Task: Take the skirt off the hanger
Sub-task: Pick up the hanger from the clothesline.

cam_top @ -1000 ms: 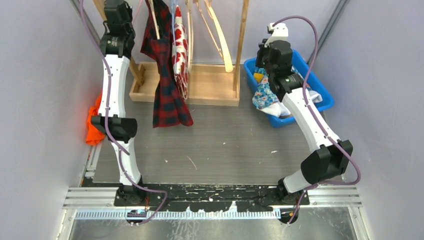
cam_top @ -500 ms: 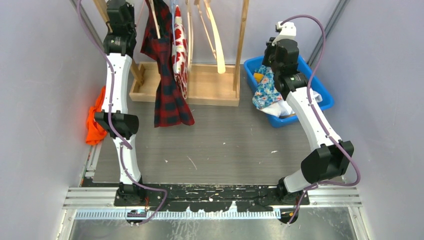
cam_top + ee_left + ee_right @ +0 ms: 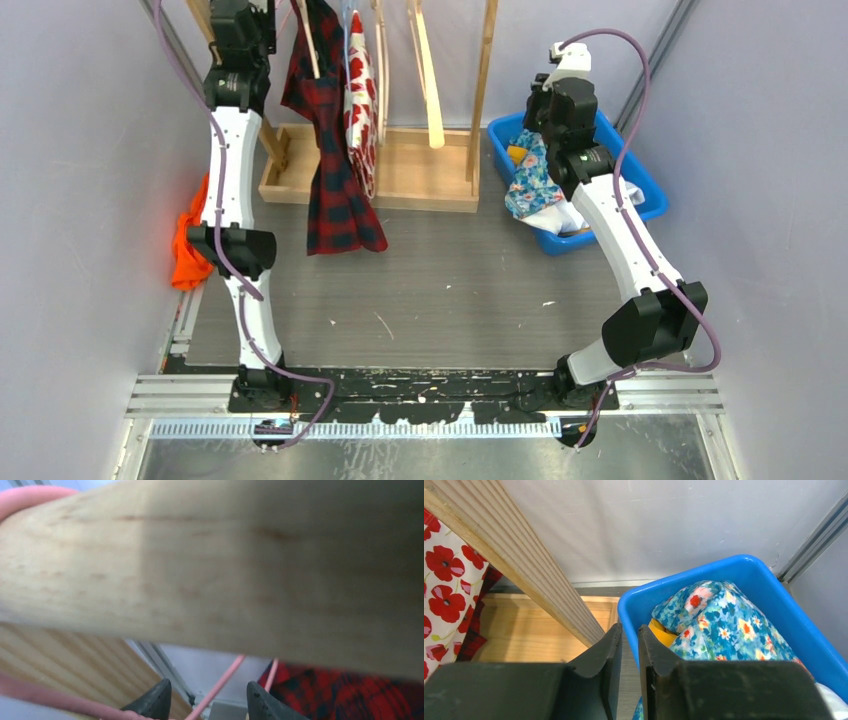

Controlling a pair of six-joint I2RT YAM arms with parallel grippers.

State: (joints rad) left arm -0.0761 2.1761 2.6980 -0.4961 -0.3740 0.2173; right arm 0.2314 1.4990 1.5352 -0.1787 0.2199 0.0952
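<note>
**Red plaid skirt (image 3: 335, 170) on its hanger (image 3: 309, 45), nothing in either of my grippers**

The skirt hangs in the upper left of the top view from the wooden rack (image 3: 420, 175). A poppy-print garment (image 3: 360, 85) touches its right side, and bare hangers (image 3: 425, 70) sit further right.

My left gripper (image 3: 207, 707) is up beside the skirt. A pale wooden bar (image 3: 210, 565) fills its wrist view. My two fingertips stand apart at the bottom edge, and a thin pink strand (image 3: 220, 685) runs through the gap unpinched. Plaid shows at the lower right.

My right gripper (image 3: 629, 665) hovers at the upper right of the top view, over the blue bin (image 3: 774, 595). Its fingers are parted by a mere slit with nothing between them, and floral cloth (image 3: 719, 625) lies below.

My worries:
- With wood blocking the left wrist's view, I could close on the pink strand or the bar instead of cloth.
- A pull would then drag the hanger or rock the rack.
- The poppy print lies against the plaid, so a careless pinch could take both.
- I cannot see how the skirt is fastened, so a hard tug might snag it.
- My right gripper is well apart from the skirt, so nothing steadies the hanger.
</note>
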